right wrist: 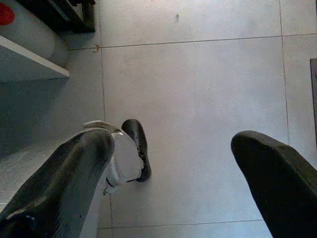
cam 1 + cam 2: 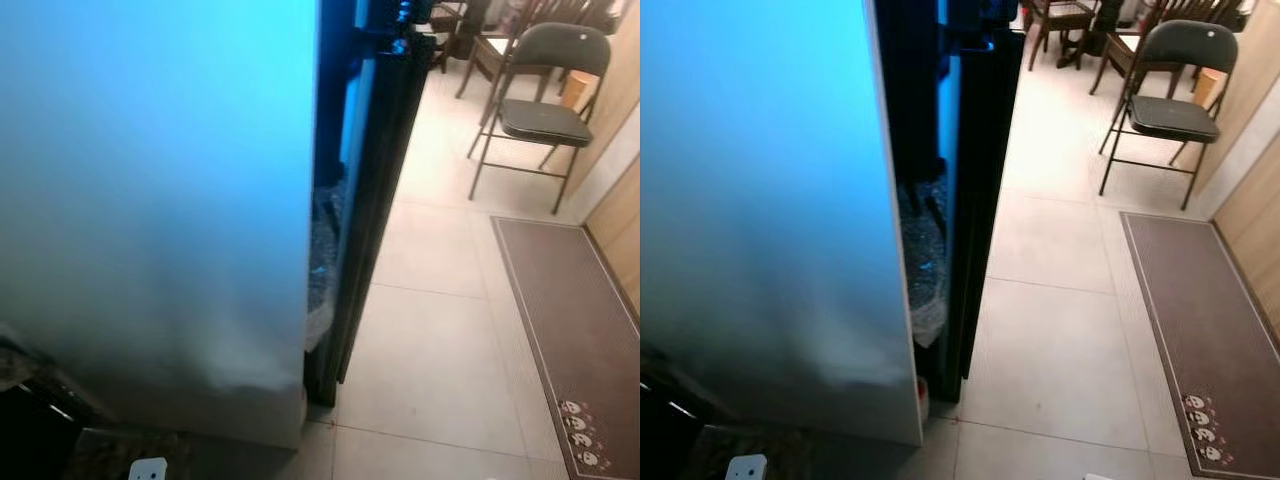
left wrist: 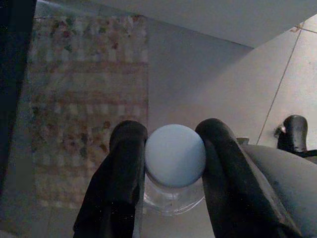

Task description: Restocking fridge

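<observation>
Standing at the fridge door (image 2: 160, 200), which fills the near left, its dark edge ajar. My left gripper (image 3: 173, 153) is clenched on a clear bottle (image 3: 173, 196), fingers pinching its pale blue cap (image 3: 175, 154). My right gripper (image 1: 183, 173) hangs spread over tiled floor (image 1: 198, 99). A folding chair (image 2: 545, 100) and mat (image 2: 570, 330) lie right.

The left gripper (image 3: 174, 198) has two thick, rounded black fingers (image 3: 119, 183) with a smooth, faintly glossy surface that broadens toward the wrist. The right gripper (image 1: 173, 188) has the same long black fingers (image 1: 74, 173), matte and blunt at the tips. Below it shows the robot's foot (image 1: 130, 158), a pale grey-white shell edged with a black sole.
</observation>
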`<state>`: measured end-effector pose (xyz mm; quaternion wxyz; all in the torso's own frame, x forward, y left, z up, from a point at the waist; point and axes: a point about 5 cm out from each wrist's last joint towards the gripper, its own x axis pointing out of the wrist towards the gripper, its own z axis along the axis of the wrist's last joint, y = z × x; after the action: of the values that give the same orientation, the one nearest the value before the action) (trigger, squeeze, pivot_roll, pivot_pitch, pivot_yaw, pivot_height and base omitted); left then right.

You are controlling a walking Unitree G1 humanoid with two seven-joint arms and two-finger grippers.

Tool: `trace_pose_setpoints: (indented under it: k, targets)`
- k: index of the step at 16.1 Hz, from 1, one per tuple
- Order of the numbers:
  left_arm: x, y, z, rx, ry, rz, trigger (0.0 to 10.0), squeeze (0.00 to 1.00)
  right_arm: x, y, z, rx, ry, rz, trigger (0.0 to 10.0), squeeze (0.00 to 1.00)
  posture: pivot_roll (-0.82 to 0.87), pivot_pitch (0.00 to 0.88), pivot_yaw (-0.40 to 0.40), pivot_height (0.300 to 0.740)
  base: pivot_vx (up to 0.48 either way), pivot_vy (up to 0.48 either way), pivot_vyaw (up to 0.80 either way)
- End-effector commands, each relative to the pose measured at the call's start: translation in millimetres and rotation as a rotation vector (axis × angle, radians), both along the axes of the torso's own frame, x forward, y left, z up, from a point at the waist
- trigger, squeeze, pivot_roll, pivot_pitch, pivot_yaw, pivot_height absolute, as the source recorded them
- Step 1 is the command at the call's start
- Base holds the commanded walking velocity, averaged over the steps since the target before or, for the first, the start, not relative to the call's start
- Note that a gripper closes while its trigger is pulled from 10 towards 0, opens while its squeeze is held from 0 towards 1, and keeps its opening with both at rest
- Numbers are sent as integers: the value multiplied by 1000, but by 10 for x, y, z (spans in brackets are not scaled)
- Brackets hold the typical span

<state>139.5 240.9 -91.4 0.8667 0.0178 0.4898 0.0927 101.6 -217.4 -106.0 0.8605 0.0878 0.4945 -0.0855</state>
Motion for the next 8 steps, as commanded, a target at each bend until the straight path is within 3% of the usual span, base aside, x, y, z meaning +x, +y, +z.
trace_pose_setpoints:
  k: [1,8]
  targets:
    - [-38,-15,-19,10,20,-17,10000,0,-8,-19,2,-7,2,0,10000,0,42,0,-10,740,0,0,0]
    - [-33,-35,-20,3,11,-29,10000,0,-19,-30,0,-11,6,-8,10000,0,42,0,-14,740,0,0,0]
